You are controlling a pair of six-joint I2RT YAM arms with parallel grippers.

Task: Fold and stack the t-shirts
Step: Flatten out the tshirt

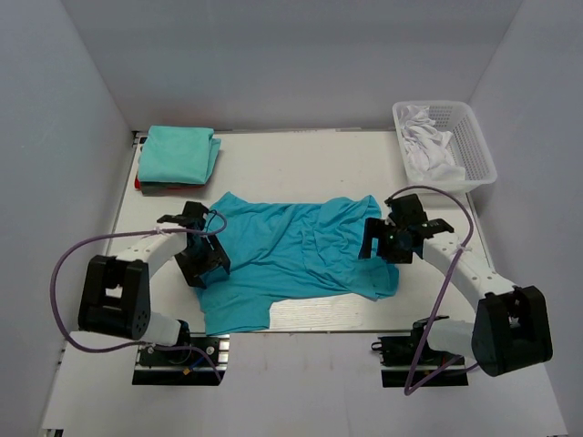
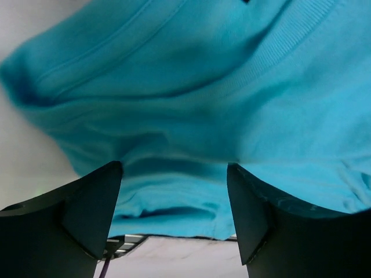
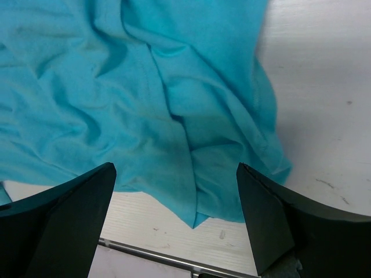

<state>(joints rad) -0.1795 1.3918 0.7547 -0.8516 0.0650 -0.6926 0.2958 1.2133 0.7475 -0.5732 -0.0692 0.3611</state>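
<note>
White table [image 1: 301, 168] carries the turquoise t-shirt [image 1: 291, 255], its edges beneath the left gripper [image 2: 174, 169] and right gripper [image 3: 175, 169], both spread wide.

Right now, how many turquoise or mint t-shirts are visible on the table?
2. The bright turquoise t-shirt lies spread out mid-table; a folded mint t-shirt sits at the far-left corner. Darker edges under it may be more garments, mostly hidden.

Folded stack [image 1: 178, 155], lower layers hidden (perhaps red)
</note>
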